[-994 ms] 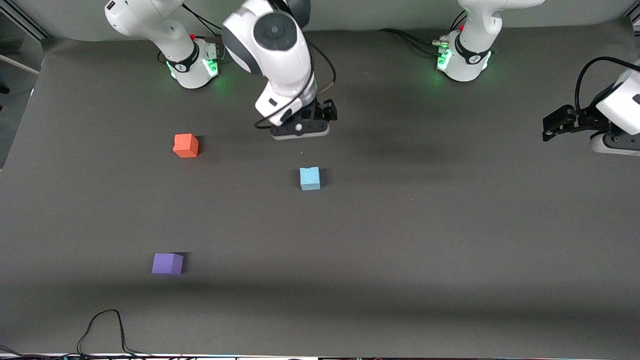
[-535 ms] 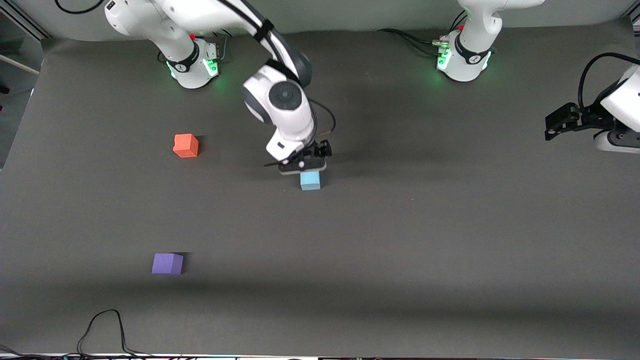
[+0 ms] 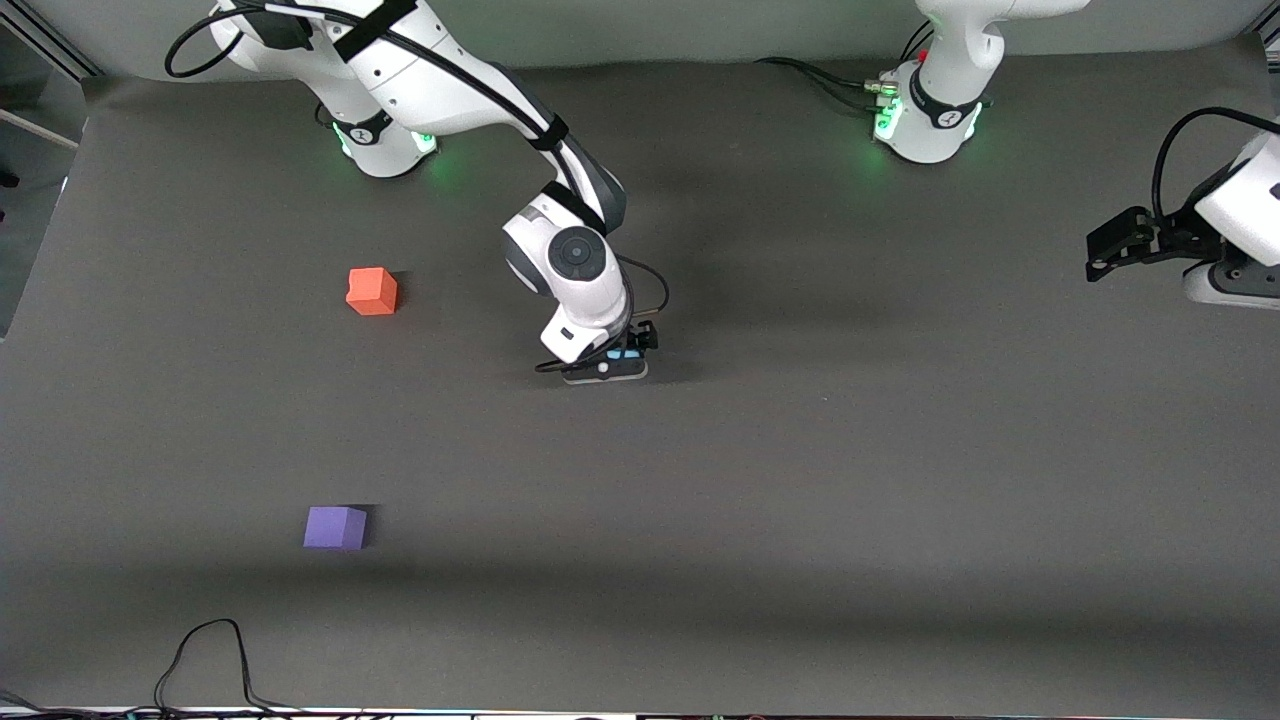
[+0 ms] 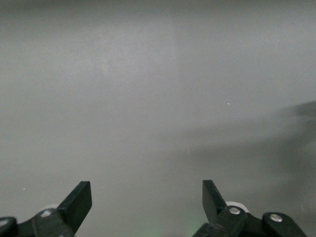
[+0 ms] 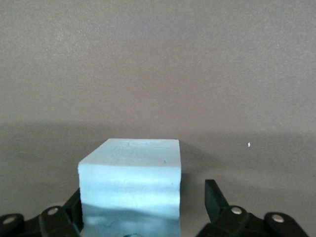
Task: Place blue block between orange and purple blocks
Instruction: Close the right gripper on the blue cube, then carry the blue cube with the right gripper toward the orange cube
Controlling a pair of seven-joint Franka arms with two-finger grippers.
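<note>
The blue block [image 5: 131, 177] sits on the dark table between the fingers of my right gripper [image 5: 143, 197], which is lowered around it. The gripper is open: one finger is against one side of the block and the other stands off with a gap. In the front view the right gripper [image 3: 607, 366] hides nearly all of the block; only a blue sliver [image 3: 630, 355] shows. The orange block [image 3: 371, 291] lies toward the right arm's end. The purple block [image 3: 335, 527] lies nearer the camera than it. My left gripper [image 3: 1105, 255] waits open and empty at the left arm's end [image 4: 146, 190].
A black cable [image 3: 215, 650] loops on the table near the front edge, nearer the camera than the purple block. The two arm bases [image 3: 380, 135] [image 3: 925, 115] stand along the back edge.
My right gripper has come down from above the table until its fingers are around the blue block. The blocks and the left arm have not moved.
</note>
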